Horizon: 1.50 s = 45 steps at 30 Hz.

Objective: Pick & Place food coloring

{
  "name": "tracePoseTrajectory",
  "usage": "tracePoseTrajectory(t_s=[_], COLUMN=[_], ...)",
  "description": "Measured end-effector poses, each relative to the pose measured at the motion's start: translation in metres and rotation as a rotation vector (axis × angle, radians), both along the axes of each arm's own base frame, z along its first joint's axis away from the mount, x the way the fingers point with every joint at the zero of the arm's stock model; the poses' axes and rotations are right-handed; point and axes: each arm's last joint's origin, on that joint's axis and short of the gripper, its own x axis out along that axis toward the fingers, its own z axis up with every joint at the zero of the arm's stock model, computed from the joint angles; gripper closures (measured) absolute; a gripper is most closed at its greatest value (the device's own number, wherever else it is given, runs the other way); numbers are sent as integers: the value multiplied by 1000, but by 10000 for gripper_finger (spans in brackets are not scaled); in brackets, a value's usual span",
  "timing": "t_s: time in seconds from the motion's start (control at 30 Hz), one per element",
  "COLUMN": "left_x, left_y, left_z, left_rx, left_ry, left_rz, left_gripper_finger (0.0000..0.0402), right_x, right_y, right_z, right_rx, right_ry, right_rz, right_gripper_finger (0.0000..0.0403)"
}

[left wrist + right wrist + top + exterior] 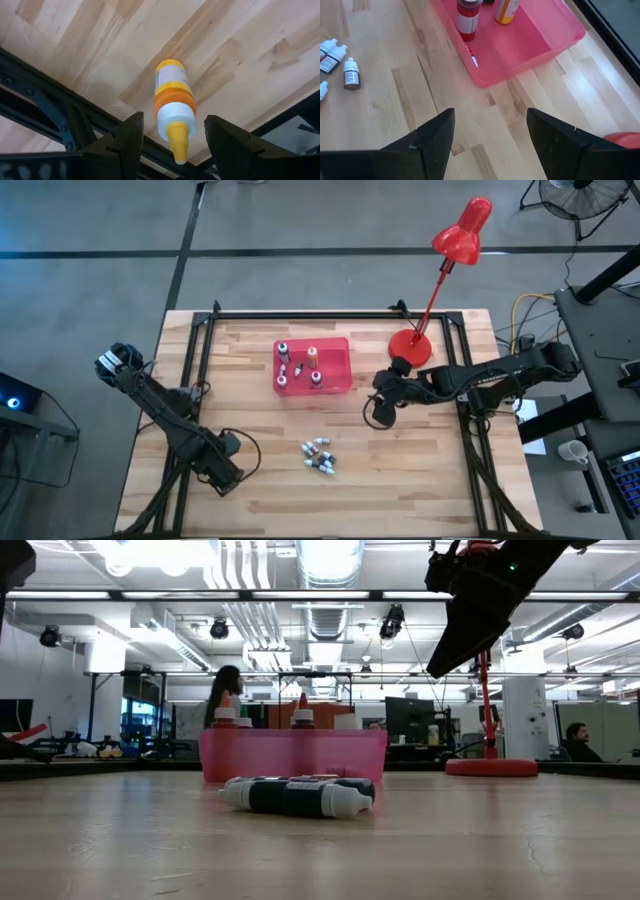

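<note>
Pink-red tray (335, 360), yellow-capped orange bottle (172, 97), pale striped wooden table (420, 470).

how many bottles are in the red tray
6 bottles in the red tray: four larger upright ones, two small ones lying down; more may be hidden.

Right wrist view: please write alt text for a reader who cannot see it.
The right tool, open and empty, hovers over the wooden table just short of a red tray holding upright food coloring bottles. More small bottles lie loose on the wood farther off.
</note>
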Motion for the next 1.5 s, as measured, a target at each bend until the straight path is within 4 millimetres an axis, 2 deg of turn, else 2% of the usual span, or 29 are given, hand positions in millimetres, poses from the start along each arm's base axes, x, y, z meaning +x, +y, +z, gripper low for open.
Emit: tracePoseTrajectory(t_s=[1.07,1.2,1.5], left_x=[-7,-7,-7], left_y=[-7,-7,-7], left_z=[-10,-10,-11], left_rx=[-5,-8,-13], left_ry=[-14,-16,-15], left_rz=[-49,-49,-49], left_gripper_finger=[220,234,299], right_x=[1,1,1], right_y=[0,0,0], right_z=[0,0,1], right_rx=[3,3,4], right_ry=[-8,-9,-16], right_rz=[-2,-3,-2], right_gripper_finger=[165,168,170])
